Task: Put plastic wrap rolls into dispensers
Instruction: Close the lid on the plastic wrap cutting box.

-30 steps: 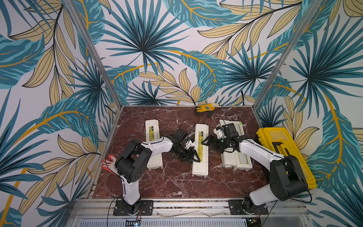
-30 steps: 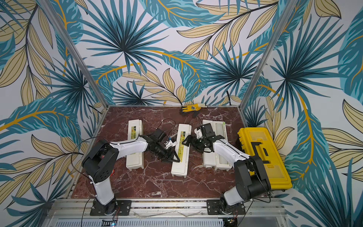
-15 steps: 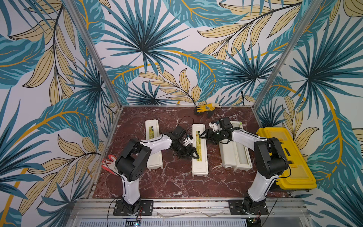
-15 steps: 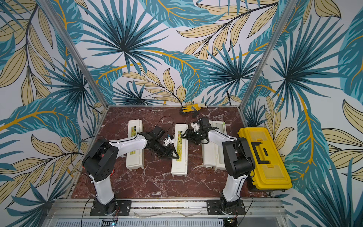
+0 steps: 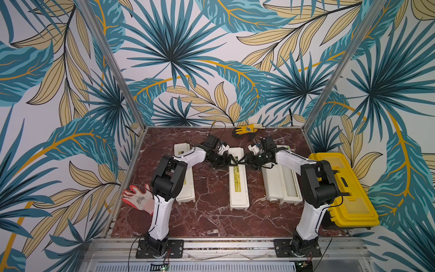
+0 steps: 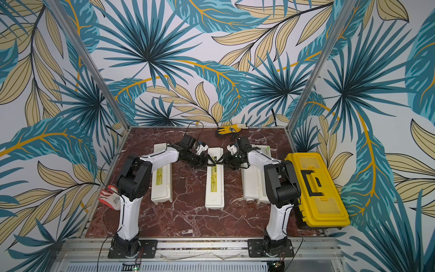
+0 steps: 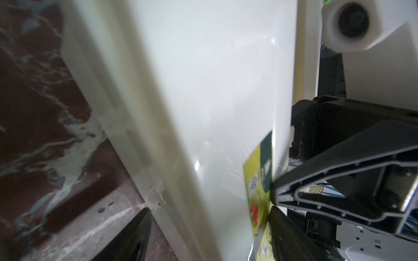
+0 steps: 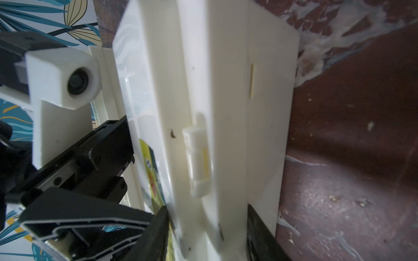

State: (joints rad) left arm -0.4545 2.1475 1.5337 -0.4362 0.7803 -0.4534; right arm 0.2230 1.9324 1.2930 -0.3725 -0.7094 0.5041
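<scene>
My right gripper (image 8: 208, 217) is narrow, pinching the hinged long edge of the middle dispenser (image 5: 239, 186). One black finger (image 8: 156, 228) lies on the glossy lid beside the label. The other sits low against the matte outer wall, past the knuckled white hinge (image 8: 198, 162). My left gripper (image 7: 207, 228) stands wide across the same lid from the opposite side, one finger on the label (image 7: 257, 171) and the other down by the table-side wall.

There are three dispensers, all long cream-white plastic boxes with rounded corners. The left dispenser (image 5: 187, 193) and the middle one are closed. The right dispenser (image 5: 292, 197) lies open in two troughs. One plastic wrap roll (image 5: 273, 188), a smooth milky cylinder, lies in the trough nearer the middle, with its round end cap at the near end.

Each closed lid carries one narrow yellow-green label with a dark green patch and a red spot. The print is too blurred to read.

The table (image 5: 211, 219) is red-brown marble with white veins. One yellow toolbox (image 5: 348, 195) with a black handle stands at the right edge. There are two gloves: a yellow-and-black glove (image 5: 244, 129) at the far edge and a red-and-white glove (image 5: 138, 200) at the left.
</scene>
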